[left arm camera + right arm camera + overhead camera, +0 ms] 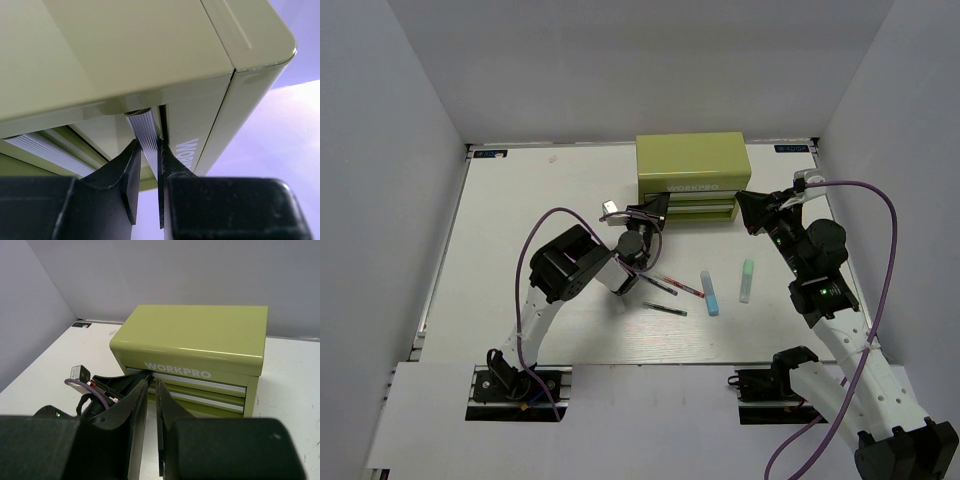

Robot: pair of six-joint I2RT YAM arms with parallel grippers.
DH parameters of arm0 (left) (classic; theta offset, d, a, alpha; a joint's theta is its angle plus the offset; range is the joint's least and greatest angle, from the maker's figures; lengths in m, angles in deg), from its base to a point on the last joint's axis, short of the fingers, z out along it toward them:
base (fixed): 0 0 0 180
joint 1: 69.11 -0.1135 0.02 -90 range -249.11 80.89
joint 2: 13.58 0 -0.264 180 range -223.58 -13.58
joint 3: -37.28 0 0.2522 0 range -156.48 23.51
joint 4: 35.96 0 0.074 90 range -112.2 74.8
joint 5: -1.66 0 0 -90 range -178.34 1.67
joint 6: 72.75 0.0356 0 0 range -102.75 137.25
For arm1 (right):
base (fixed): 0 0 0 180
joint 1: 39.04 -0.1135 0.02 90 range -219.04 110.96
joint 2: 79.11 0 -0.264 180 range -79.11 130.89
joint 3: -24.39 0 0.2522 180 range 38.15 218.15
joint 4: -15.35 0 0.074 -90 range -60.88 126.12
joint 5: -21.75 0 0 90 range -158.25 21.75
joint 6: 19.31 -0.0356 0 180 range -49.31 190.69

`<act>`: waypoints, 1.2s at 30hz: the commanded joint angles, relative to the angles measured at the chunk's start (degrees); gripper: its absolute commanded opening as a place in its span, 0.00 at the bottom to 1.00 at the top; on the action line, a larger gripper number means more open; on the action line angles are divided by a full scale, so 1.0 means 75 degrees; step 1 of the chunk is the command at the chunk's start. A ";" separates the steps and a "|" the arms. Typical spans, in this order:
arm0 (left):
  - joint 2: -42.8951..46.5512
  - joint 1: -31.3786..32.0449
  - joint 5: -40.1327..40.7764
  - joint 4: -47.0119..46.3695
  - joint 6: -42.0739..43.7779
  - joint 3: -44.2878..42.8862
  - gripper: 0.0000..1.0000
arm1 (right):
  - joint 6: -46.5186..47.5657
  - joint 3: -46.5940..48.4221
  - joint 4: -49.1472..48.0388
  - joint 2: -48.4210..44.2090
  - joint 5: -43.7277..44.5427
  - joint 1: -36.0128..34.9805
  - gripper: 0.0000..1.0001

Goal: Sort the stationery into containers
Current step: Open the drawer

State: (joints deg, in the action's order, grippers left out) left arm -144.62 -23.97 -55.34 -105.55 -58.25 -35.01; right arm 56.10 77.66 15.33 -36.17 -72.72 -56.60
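Note:
The yellow-green WORKPRO tool chest (690, 163) stands at the back of the table, both front drawers pushed in. My left gripper (656, 207) is shut on the left end of the upper drawer's ribbed silver handle (144, 134). My right gripper (750, 212) hovers at the chest's right front corner, its jaws shut on nothing, and it looks across at the chest (200, 340). On the table in front lie a red pen (677, 285), a green pen (666, 308), a light blue marker (710, 293) and a mint green marker (747, 280). The orange-capped marker is not visible.
White walls close in the table on the left, back and right. My left arm's elbow (570, 262) bends over the table left of the pens. A purple cable (880, 210) loops above my right arm.

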 commanded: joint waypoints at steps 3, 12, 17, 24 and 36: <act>-0.0071 -0.0019 0.0183 -0.0757 0.0306 0.0526 0.00 | 0.0012 -0.0006 -0.0307 -0.0018 0.0069 0.0045 0.17; 0.0011 0.0121 0.0113 -0.1050 0.0306 0.0830 0.00 | 0.0012 -0.0006 -0.0331 0.0029 0.0092 0.0033 0.17; 0.0151 0.0192 0.0113 -0.1051 0.0306 0.0971 0.00 | 0.0035 0.0006 -0.0330 0.0052 0.0080 0.0056 0.17; 0.0304 0.0192 0.0113 -0.0958 0.0376 0.1041 0.00 | 0.0105 0.0029 -0.0307 0.0193 0.0057 0.0033 0.17; 0.0457 0.0192 0.0113 -0.0804 0.0446 0.0971 0.00 | 0.1287 0.0193 -0.0494 0.0872 -0.0833 0.0010 0.47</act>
State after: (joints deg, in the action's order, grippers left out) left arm -142.35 -23.09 -56.78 -106.40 -58.15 -30.59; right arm 60.76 77.68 15.03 -30.60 -75.72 -56.62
